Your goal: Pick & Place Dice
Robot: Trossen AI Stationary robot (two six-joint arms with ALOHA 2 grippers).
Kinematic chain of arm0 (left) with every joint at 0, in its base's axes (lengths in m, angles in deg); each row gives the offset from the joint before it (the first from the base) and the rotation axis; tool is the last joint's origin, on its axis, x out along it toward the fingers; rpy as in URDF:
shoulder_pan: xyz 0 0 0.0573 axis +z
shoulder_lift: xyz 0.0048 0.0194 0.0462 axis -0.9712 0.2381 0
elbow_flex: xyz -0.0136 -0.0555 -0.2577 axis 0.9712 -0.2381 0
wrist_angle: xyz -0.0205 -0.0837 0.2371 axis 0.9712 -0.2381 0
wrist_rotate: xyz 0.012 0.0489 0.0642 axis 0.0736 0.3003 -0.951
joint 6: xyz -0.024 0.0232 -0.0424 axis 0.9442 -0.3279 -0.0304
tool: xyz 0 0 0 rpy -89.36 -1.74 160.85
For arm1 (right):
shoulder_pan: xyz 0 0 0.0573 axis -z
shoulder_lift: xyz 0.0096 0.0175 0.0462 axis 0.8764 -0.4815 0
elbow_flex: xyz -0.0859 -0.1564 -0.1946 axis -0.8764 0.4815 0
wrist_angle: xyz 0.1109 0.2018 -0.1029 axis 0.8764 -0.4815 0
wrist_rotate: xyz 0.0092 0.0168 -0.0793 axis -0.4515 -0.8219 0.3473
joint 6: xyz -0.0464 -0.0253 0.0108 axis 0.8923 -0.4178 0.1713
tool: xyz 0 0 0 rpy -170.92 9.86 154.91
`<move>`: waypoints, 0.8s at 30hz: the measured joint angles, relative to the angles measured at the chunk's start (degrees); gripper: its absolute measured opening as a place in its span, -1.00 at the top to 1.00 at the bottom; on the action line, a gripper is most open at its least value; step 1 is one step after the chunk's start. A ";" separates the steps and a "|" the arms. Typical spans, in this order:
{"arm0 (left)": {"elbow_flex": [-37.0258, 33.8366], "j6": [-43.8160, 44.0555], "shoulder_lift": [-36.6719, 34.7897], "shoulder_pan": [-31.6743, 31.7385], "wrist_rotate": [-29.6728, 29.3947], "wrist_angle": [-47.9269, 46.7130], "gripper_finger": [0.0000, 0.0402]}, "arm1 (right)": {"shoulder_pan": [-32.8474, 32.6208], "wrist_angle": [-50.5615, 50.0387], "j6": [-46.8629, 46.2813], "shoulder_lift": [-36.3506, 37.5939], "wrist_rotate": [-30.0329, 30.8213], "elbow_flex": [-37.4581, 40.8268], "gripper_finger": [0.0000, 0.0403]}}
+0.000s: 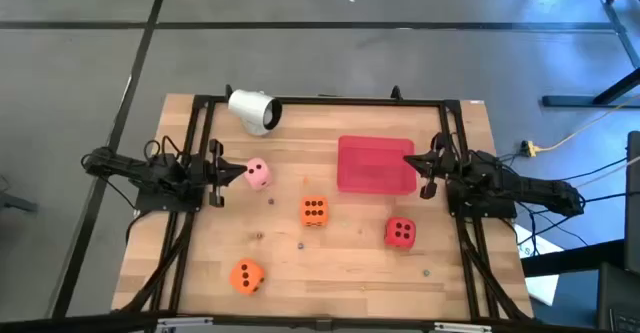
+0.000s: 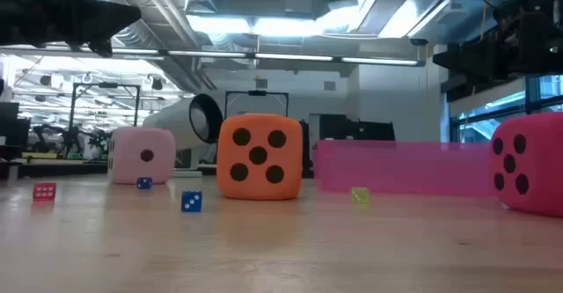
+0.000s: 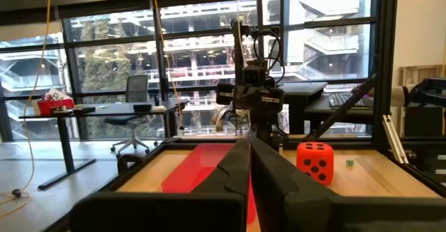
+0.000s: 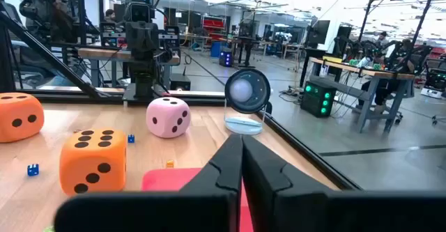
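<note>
Four soft dice rest on the wooden table: a pale pink die (image 1: 258, 173) at left centre, an orange die (image 1: 314, 211) in the middle, another orange die (image 1: 246, 276) near the front, and a red die (image 1: 401, 232) at right. My left gripper (image 1: 238, 172) is shut and hangs above the table just left of the pink die. My right gripper (image 1: 412, 160) is shut too, raised over the right edge of the flat red tray (image 1: 375, 163). In the wrist views both pairs of fingers (image 3: 249, 143) (image 4: 242, 140) lie together with nothing between them.
A white lamp-like device stands on its base at the far left of the table. Tiny dice are scattered on the wood: a red one (image 2: 44, 191), a blue one (image 2: 191, 201), a yellow one (image 2: 360, 196). A black frame (image 1: 200, 101) borders the table.
</note>
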 joint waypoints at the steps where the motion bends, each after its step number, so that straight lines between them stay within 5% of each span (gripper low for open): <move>1: 0.00 0.00 0.00 0.02 -0.02 -0.01 0.95 | 0.02 -0.01 0.01 0.00 -0.02 0.00 0.94; 24: 0.01 0.00 0.01 0.00 0.00 -0.02 0.94 | 0.00 0.00 0.01 0.00 0.00 0.01 0.94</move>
